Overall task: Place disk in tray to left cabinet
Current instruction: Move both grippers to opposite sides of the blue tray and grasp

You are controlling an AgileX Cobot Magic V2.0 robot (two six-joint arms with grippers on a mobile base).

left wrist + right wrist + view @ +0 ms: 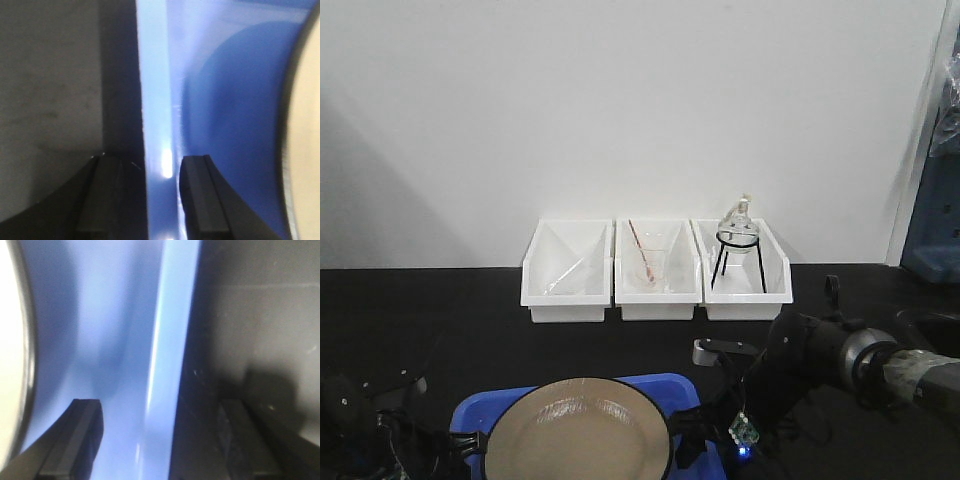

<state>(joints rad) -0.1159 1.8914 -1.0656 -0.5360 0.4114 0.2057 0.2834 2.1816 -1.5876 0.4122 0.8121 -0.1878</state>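
The tan disk (582,432) with a thin black rim lies in the blue tray (475,410) at the near edge of the black table. My left gripper (150,160) is open astride the tray's left rim (155,125), one finger outside and one inside. The disk (306,150) shows at the right edge of that view. My right gripper (160,405) stands open astride the tray's right rim (167,350), with room on both sides. The disk (10,340) is at the left edge there. The left cabinet is out of view.
Three white bins (567,272) stand in a row against the white wall. The middle one holds a thin reddish stick. The right one holds a glass flask (737,222) on a black stand. A blue object (932,240) is at the far right.
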